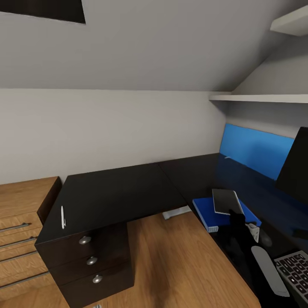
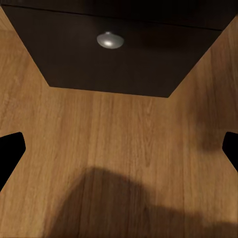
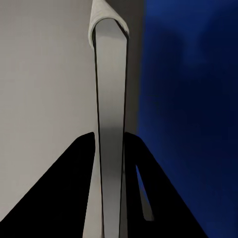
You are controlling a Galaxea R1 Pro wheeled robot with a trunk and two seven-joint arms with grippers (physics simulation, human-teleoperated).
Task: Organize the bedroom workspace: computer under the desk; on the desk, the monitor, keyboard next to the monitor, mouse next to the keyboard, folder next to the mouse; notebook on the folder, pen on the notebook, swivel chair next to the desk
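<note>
On the desk (image 1: 119, 188), right gripper (image 3: 110, 148) clamps notebook (image 1: 226, 201) above folder (image 1: 207, 213).

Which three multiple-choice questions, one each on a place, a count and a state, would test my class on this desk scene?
1. Where does the pen lie?
A. on the floor
B. on the desk, above the drawer unit
C. on the shelf

2. How many silver knobs does the drawer unit show?
A. two
B. three
C. four

3. What is the right end effector doing?
A. shut on the notebook
B. open, empty
C. shut on the pen

Key: 1 B, the white stick rests on the black top; 2 B, one knob per drawer; 3 A, the grey slab sits edge-on between its fingers.
</note>
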